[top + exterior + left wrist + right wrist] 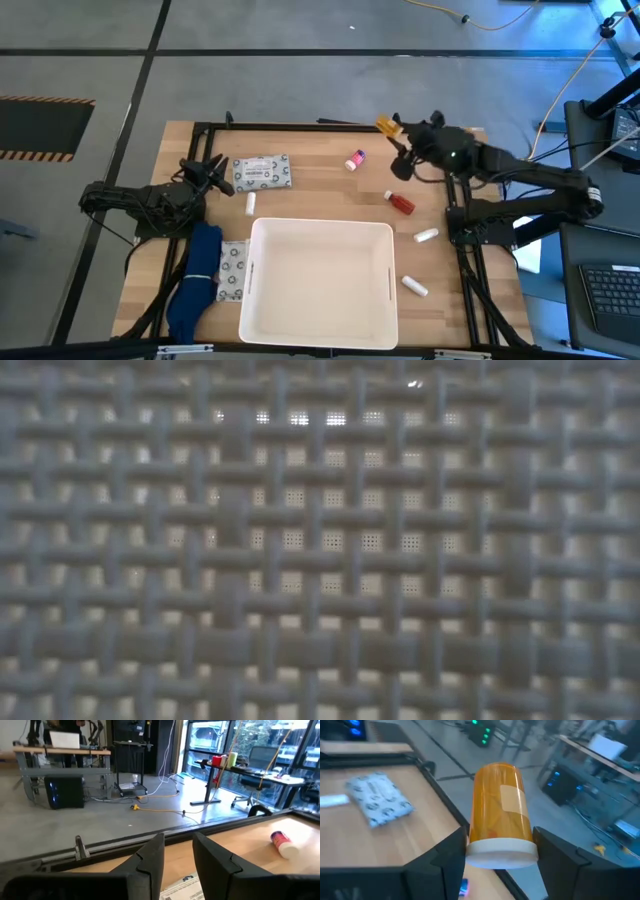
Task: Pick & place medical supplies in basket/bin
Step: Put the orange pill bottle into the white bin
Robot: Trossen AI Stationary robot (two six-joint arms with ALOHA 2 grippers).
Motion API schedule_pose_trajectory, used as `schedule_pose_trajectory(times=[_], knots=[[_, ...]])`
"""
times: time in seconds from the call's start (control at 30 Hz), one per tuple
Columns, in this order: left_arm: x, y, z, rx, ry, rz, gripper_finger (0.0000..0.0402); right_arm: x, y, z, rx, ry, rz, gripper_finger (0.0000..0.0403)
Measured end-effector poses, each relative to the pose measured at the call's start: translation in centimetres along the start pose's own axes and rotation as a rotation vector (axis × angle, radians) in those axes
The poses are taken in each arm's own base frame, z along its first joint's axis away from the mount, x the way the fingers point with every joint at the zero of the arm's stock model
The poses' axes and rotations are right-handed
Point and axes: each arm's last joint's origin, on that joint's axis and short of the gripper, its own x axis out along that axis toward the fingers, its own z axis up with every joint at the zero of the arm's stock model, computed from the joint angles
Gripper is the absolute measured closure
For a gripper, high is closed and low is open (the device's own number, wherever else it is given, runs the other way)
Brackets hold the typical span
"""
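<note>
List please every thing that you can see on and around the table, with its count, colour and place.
table: one, light wood, under everything
tub: one, white, near middle of the table, nothing visible inside
packets: two, grey-white patterned; one at the far left, one against the tub's left side
blue cloth: one, left of the tub, partly over the near packet
white tubes: three; one near the far packet, two right of the tub
red bottle: one, beyond the tub's right corner
white-capped bottle with a pink label: one, far middle
orange vial: one, in the right gripper
left gripper: open, by the far packet
right gripper: closed on the orange vial, far right
</note>
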Motion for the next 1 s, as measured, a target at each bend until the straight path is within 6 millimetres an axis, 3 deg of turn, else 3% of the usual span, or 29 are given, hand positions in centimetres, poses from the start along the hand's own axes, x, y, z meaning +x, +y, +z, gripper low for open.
schedule_pose_trajectory(times=[0.2,0.43,0.6,0.77,1.0], knots=[[0.0,0.0,0.0,0.157,0.0,0.0,0.0304,-1.5,0.9,4.9,-0.06,-0.02,0.137,0.0201],[0.0,0.0,0.0,0.208,0.0,-0.003,0.0304,-1.3,5.8,9.2,-0.142,0.095,0.301,0.0198],[0.0,0.0,0.0,0.207,0.0,-0.004,0.0304,-1.0,10.2,10.6,-0.194,0.255,0.377,0.0197],[0.0,0.0,0.0,0.207,0.0,-0.004,0.0304,-2.2,14.1,11.9,-0.217,0.363,0.442,0.0197],[0.0,0.0,0.0,0.207,0.0,-0.005,0.0304,-4.0,18.3,13.6,-0.058,0.481,0.609,0.0197]])
